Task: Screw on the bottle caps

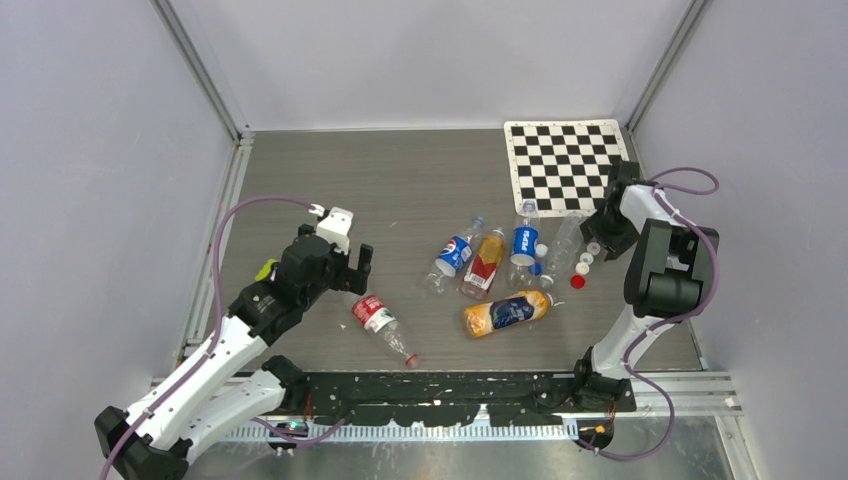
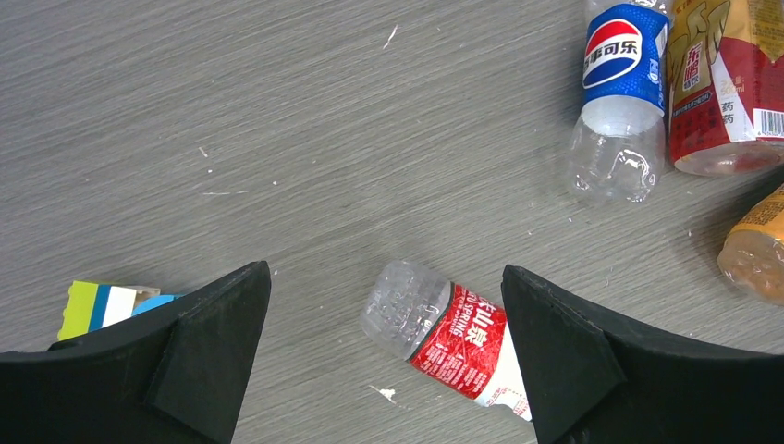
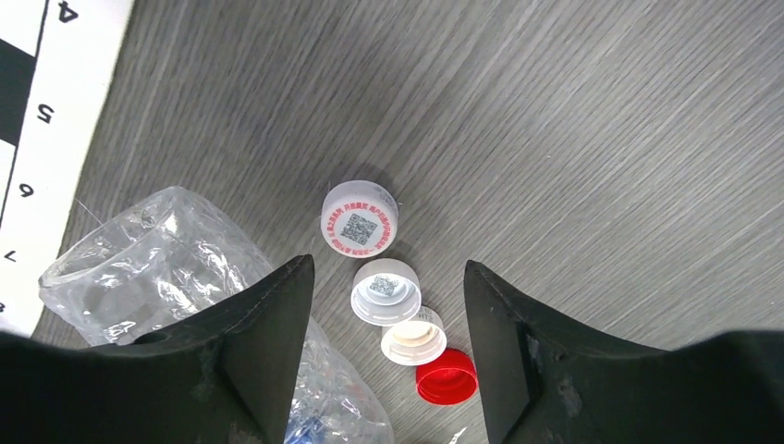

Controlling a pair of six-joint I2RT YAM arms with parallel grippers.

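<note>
Wide apart and empty, the left jaws hang over the counter [image 2: 324, 139]. A red-labelled bottle [image 2: 453, 335] lies between them at the lower middle of the left wrist view, its neck end cut off by the frame edge and one finger. The right jaws are also spread, gripping nothing, above a slanting row of bottle caps [image 3: 385, 290] on the counter at the centre of the right wrist view: two white with printed codes, one cream, then a red cap [image 3: 447, 376] lowest. A crumpled clear bottle [image 3: 139, 264] at lower left is half hidden behind a finger. The blue scrap [image 3: 305, 427] beneath it is too cropped to identify.
</note>
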